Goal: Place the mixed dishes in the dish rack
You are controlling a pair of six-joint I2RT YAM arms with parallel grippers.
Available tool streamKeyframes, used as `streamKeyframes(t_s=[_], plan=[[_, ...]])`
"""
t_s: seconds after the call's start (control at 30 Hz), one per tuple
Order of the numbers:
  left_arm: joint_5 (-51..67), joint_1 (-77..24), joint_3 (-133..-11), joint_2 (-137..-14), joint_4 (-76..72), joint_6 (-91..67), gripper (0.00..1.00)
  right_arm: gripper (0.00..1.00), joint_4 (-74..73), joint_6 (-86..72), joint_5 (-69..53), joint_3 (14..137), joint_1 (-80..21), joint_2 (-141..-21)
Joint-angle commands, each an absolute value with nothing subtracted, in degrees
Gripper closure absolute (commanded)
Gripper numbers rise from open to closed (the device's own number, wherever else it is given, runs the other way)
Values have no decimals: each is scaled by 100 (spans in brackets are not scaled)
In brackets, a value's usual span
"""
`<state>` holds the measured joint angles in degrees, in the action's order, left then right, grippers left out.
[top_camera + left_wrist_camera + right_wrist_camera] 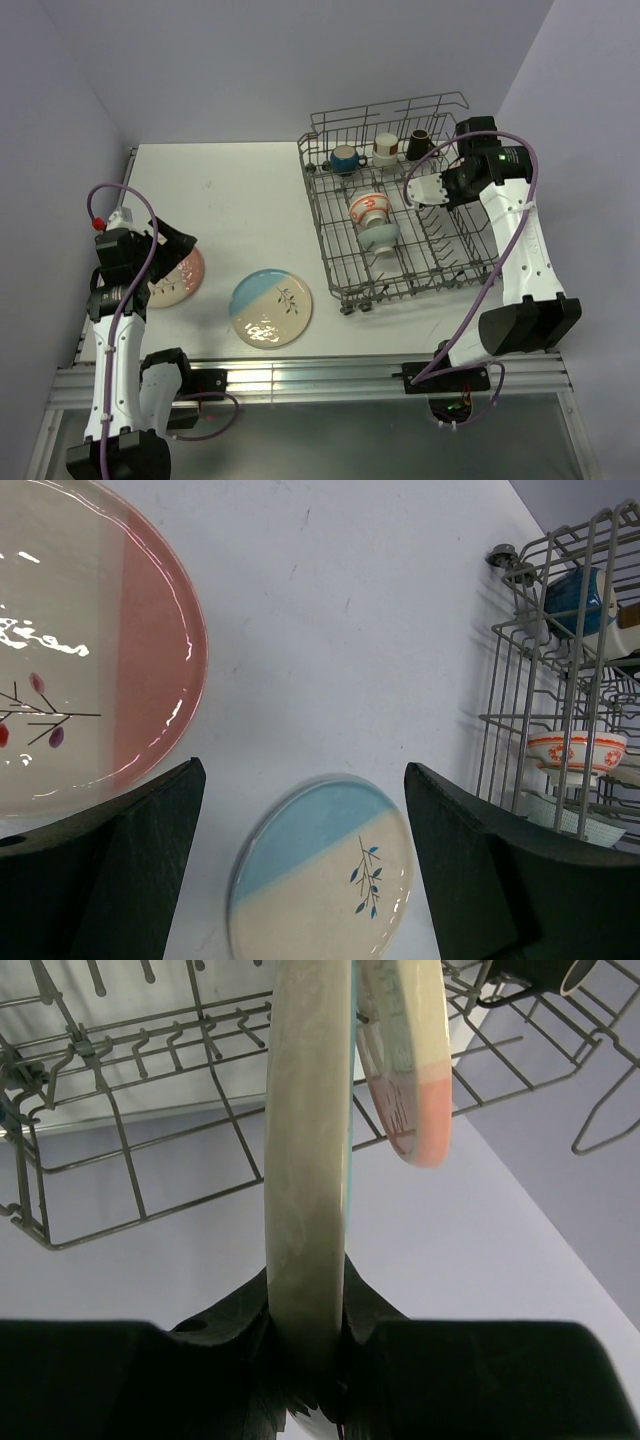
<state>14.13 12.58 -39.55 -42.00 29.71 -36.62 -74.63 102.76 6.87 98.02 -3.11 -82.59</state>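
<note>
Right claw (310, 1345) is pinching a plate (308, 1160) edge-on, might clip the pink plate (415, 1080) beside it; left claw (302, 772) is wide open.

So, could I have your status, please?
Right jaws shut on plate at rack, another plate alongside. Left jaws open. Pink plate, blue plate on table.

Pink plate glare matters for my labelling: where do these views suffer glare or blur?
Left wrist: white glare streaks on the pink plate, near fingers slightly soft. Right wrist: held plate edge-on, soft. Top external: even light, sharp.
</note>
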Motion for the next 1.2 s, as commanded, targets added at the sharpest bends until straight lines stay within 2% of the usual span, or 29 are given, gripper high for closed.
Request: streamKeyframes(t_s=[0.0,0.57,0.9,1.17], plan=[[1486,1283,-3946,-4175,2760,-3507,13,100,-6961,10450,940,10020,-290,-8253],[1494,1283,-3911,-4184,2707,-3524,13,100,-7321,10617,1292,9739,-176,-8499],[1503,1283,-3920,-4228,2707,-3516,13,100,-7014,11109,1468,9044,-176,-8393],[1459,1283,-3911,-4192,2716,-3524,13,100,-7084,11346,1600,9149,-176,-8560]])
